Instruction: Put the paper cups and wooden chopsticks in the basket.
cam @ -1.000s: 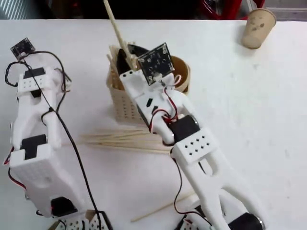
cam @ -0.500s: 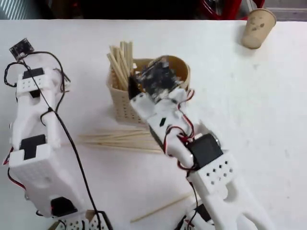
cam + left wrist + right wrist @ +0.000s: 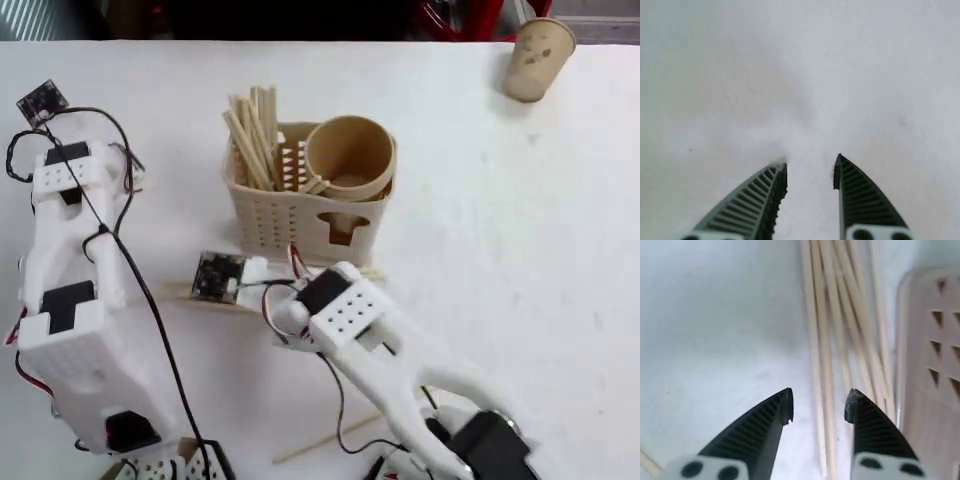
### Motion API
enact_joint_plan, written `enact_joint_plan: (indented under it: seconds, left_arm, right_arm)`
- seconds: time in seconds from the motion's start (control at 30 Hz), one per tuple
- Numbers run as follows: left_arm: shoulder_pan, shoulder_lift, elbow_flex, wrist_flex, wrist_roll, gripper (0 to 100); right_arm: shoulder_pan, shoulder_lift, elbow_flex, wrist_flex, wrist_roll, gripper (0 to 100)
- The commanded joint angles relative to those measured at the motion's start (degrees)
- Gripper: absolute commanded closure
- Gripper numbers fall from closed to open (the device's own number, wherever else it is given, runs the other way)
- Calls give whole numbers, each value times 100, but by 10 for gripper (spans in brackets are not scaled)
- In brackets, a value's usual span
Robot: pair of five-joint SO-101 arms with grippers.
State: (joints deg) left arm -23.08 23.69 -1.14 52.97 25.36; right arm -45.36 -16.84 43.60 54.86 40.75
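A cream perforated basket [image 3: 275,225] stands mid-table. It holds a paper cup [image 3: 350,160] and a bundle of upright wooden chopsticks [image 3: 252,135]. A second paper cup [image 3: 537,58] lies at the far right corner. More chopsticks [image 3: 180,291] lie flat in front of the basket, partly under the right arm [image 3: 335,312]. My right gripper [image 3: 820,400] is open just above these chopsticks [image 3: 827,340], beside the basket wall [image 3: 932,340]. My left gripper [image 3: 810,162] is open over bare table, holding nothing.
The left arm [image 3: 70,280] lies along the table's left side with its cables. One stray chopstick [image 3: 320,440] sits near the front edge by the right arm's base. Open white tabletop lies to the right of the basket.
The right arm held a chopstick over the basket, let it go among the upright bundle, then swung back and down to the pile in front of the basket. The left arm stayed still.
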Motion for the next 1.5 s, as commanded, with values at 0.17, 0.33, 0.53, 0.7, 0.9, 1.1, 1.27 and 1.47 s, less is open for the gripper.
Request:
enact_joint_plan:
  seconds: [0.17,0.33,0.53,0.7,0.9,1.1,1.27,1.47]
  left_arm:
    - [-92,-40,-105,-105,26,832]
    - [-92,-40,-105,-105,26,832]
    - [-92,-40,-105,-105,26,832]
    - [-92,-40,-105,-105,26,832]
    - [-92,-40,-105,-105,26,832]
    - [-92,-40,-105,-105,26,832]
    - [-92,-40,-105,-105,26,832]
    - [-92,-40,-105,-105,26,832]
  right_arm:
    - [-22,1262,79,-804,422,818]
    - [-13,1499,-9,-831,404,854]
    - [233,1473,-53,-804,387,971]
    - [488,1042,-53,-549,378,981]
    - [549,-646,-9,444,79,981]
    - [523,-2598,-9,989,-387,981]
    - [505,-2712,220,1051,-123,938]
    - [505,-998,387,180,255,848]
